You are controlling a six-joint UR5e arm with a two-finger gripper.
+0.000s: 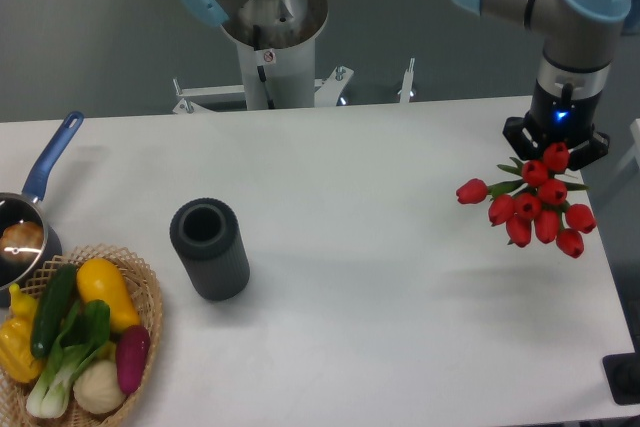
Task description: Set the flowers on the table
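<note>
The arm reaches in from the upper right, and its gripper [553,145] hangs over the right side of the counter [380,247] with a bunch of red flowers [535,209] beneath it. The blooms fan out low and to the left of the wrist, and the stems run up behind them into the tool. The fingers themselves are hidden behind the flower heads, so I cannot tell for certain how they stand; since the bunch hangs there with a soft shadow below it, they are most likely closed on the stems.

The step in hand looks like the carry: the flowers seem to be in the air above the counter near its right edge, not yet laid down. A dark grey vase [210,248] stands well apart to the left, and a basket of vegetables [75,347] and a pan [25,232] sit at the far left.

The next move calls for lowering the bunch onto bare counter, clear of the edge, then releasing the stems.
</note>
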